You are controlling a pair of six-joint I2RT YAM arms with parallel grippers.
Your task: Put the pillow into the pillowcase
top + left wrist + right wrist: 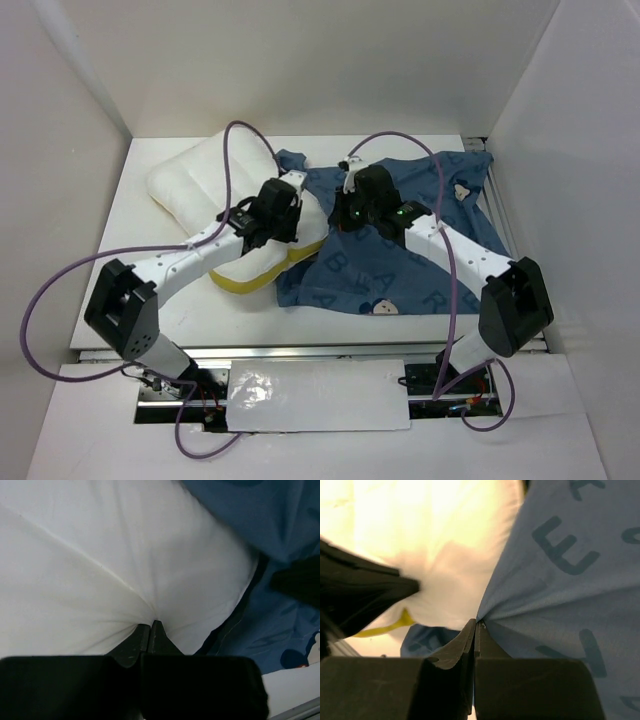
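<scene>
The pillow [100, 555] is smooth matt white cloth; the pillowcase [570, 605] is matt blue printed fabric.

Robotics lab bench, closed in as a test booth. Walled by plain white boards: back panel [300, 60] at 12 o'clock, left panel [50, 180] at 9, right panel [570, 150] at 3. Floored with a flat white table [200, 310]. Fitted at 6 o'clock with a bare metal rail [300, 352] and two bolted machine arms, left arm [175, 265] from 7 o'clock, right arm [465, 250] from 5, black joints on white links. Strung with loose purple cables [240, 123] looping over the table and past its edge. Covered at 6 o'clock by a white sheet [320, 395]. Homely only in the bedding at the centre: a pillow [190, 180] and a pillowcase [345, 275].
</scene>
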